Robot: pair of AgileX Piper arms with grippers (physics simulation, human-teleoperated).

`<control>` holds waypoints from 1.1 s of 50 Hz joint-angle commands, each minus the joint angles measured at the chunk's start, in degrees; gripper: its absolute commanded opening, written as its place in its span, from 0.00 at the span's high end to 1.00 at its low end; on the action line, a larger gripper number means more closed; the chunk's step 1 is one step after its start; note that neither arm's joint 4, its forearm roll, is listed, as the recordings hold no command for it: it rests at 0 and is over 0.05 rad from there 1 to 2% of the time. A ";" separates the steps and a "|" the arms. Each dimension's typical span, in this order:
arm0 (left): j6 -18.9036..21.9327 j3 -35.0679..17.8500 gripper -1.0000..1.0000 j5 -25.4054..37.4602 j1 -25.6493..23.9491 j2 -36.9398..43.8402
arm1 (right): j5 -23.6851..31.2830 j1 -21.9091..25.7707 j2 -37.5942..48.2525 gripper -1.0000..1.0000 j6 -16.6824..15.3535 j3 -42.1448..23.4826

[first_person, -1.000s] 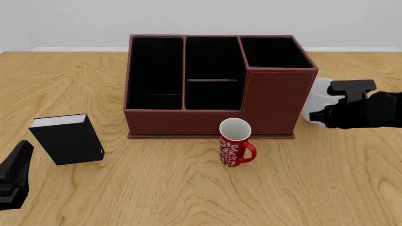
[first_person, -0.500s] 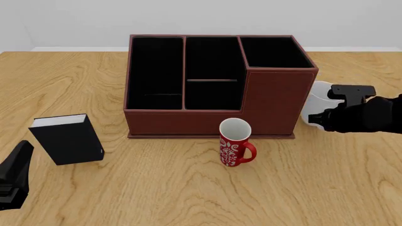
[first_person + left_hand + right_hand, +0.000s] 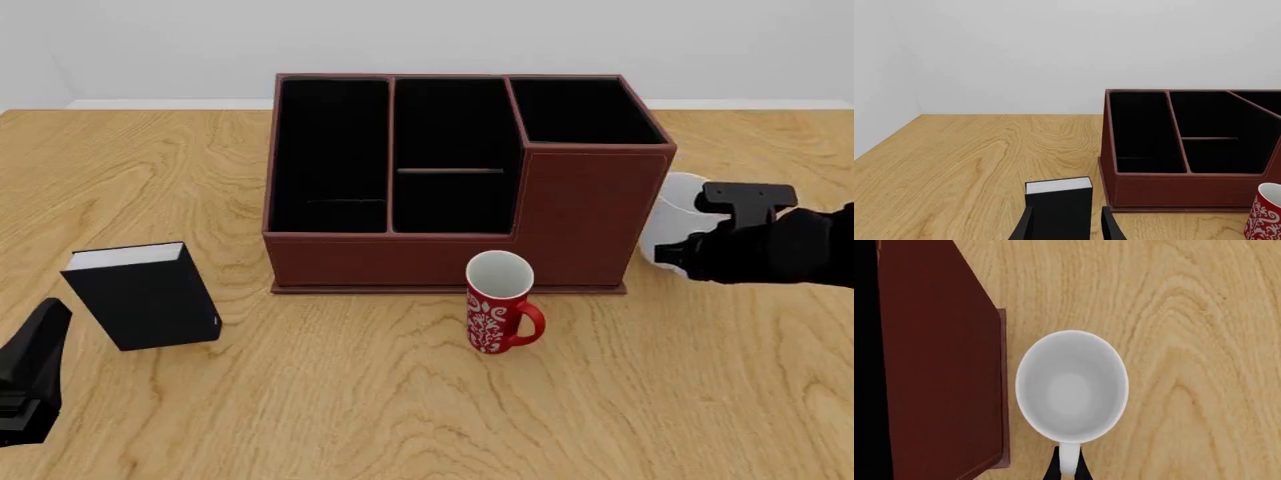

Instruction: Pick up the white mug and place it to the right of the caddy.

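Note:
The white mug (image 3: 671, 212) sits close beside the right wall of the dark red-brown caddy (image 3: 587, 215), mouth up. In the right wrist view I look straight down into the white mug (image 3: 1071, 390), with the caddy (image 3: 934, 365) wall alongside. My right gripper (image 3: 1066, 471) is shut on the mug's loop handle, a finger on each side. In the front view the right gripper (image 3: 701, 240) comes in from the right, partly covering the mug. My left gripper (image 3: 34, 370) rests low at the near left corner, open and holding nothing.
A red mug with white swirls (image 3: 501, 303) stands just in front of the caddy. A small black book (image 3: 140, 295) stands upright at the left, directly ahead of the left gripper (image 3: 1069, 230). Bare wood lies right of the white mug.
The right gripper and white mug sank slightly and shifted a little left a second ago, then held nearly still. The left arm has not moved.

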 commanded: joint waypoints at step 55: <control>0.00 0.00 0.00 0.00 0.00 0.00 | 0.64 0.29 -4.68 0.00 1.57 3.12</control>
